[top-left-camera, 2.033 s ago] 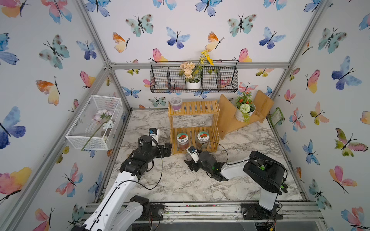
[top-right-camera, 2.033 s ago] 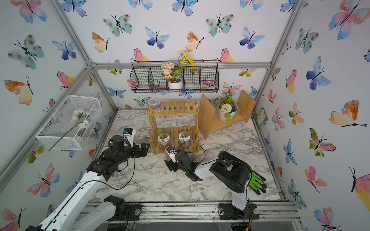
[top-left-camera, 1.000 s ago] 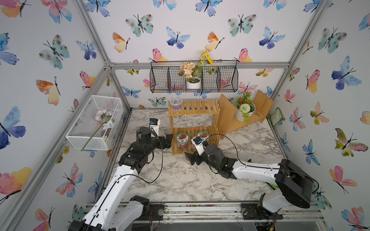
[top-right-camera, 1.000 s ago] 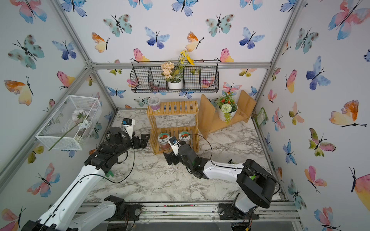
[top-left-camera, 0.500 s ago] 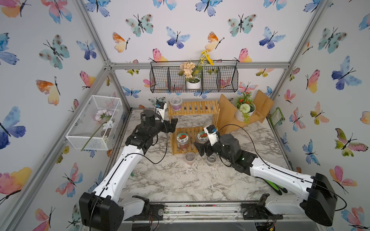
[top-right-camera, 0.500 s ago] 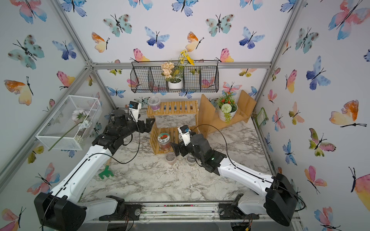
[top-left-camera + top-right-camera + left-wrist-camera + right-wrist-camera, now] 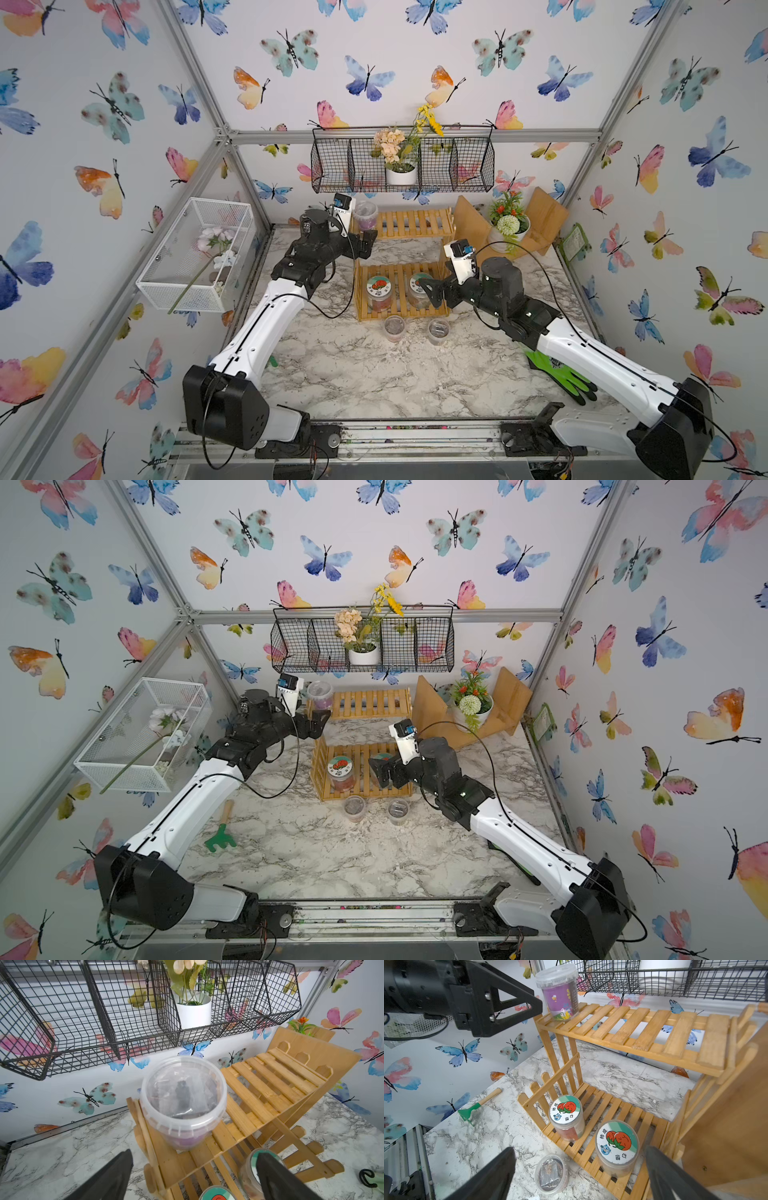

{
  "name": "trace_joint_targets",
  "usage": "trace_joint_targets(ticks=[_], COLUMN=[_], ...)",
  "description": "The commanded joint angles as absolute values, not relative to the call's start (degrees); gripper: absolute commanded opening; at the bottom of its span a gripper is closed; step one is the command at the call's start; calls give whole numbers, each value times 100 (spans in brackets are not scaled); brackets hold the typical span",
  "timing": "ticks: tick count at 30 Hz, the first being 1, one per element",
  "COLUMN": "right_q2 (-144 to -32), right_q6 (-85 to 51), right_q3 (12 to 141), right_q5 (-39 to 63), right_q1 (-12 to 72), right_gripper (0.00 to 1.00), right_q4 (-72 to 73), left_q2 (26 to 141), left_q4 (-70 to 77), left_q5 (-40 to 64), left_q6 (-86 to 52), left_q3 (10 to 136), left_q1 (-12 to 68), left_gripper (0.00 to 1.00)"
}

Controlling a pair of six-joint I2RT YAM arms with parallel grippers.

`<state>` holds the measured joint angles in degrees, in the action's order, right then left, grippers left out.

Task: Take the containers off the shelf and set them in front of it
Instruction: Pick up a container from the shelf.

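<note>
**Mia:** What's the biggest thing here?

**Tom:** The shelf (image 7: 411, 223). Three containers sit on it.

**Mia:** And the arms?

**Tom:** The left gripper (image 7: 365, 246) is spread wide and holds nothing. It is just beside the shelf's top board. The right gripper (image 7: 432, 293) is wide and empty too, at the front of the shelf's bottom board.

**Mia:** What should they grab?

**Tom:** I think the right one wants the near jar (image 7: 616, 1147). The other jar (image 7: 566, 1118) stands beside it on the bottom board. Put one finger on each side and squeeze gently. Pull it forward, not up, or it may bump the top board.

**Mia:** And the left one?

**Tom:** The purple cup (image 7: 182, 1101), at the end of the top board. Go in level, hold it below the lid, and miss the shelf's post.

**Mia:** Where do they go?

**Tom:** In front of the shelf, next to the reddish cup (image 7: 394, 327) and the dark cup (image 7: 438, 330). Don't knock those over.
</note>
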<state>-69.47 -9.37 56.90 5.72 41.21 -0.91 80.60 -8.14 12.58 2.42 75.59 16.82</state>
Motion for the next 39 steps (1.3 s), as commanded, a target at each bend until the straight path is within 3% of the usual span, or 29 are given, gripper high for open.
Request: trace_joint_targets(ticks=[1, 30, 39], right_q2=[-6877, -7031, -7113], right_q6=[-857, -864, -860], right_q3=[5819, 5946, 5977], right_q5=[791, 1072, 1120], right_q1=[4028, 3464, 3402], right_gripper=[100, 100, 100], right_q4=[-259, -255, -236], left_q2=[8249, 9394, 9404], left_q4=[-655, -571, -546], left_q5=[1492, 1319, 1319], left_q6=[289, 271, 241], left_q3=[7821, 8951, 8934], left_q1=[1651, 1647, 1644], left_gripper=[99, 99, 78])
